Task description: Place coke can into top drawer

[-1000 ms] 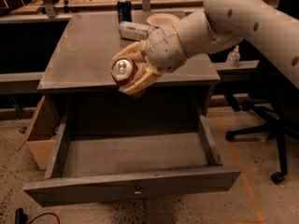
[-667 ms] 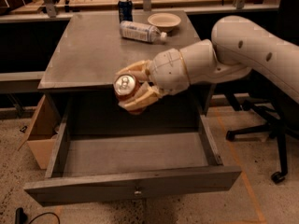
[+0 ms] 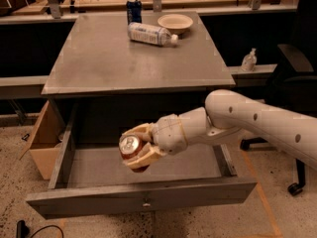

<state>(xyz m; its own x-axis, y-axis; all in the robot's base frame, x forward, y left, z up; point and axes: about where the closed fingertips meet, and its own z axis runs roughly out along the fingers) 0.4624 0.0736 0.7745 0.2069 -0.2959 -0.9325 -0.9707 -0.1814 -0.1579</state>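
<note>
The coke can (image 3: pixel 130 146), red with a silver top facing the camera, is held in my gripper (image 3: pixel 139 148). The gripper's tan fingers (image 3: pixel 143 157) are shut around the can, one above and one below it. The white arm reaches in from the right. The can hangs over the open top drawer (image 3: pixel 141 198), above its grey floor near the middle left. The drawer is pulled out of the grey cabinet (image 3: pixel 133 58), with a small metal knob (image 3: pixel 145 203) on its front panel.
On the cabinet top lie a clear plastic bottle (image 3: pixel 150 34), a dark blue can (image 3: pixel 133 10) and a beige bowl (image 3: pixel 175 22). A cardboard box (image 3: pixel 44 140) stands left of the drawer. An office chair (image 3: pixel 292 73) is at the right.
The arm has come down from the cabinet's front edge with the can, which now hangs low over the open drawer's interior.
</note>
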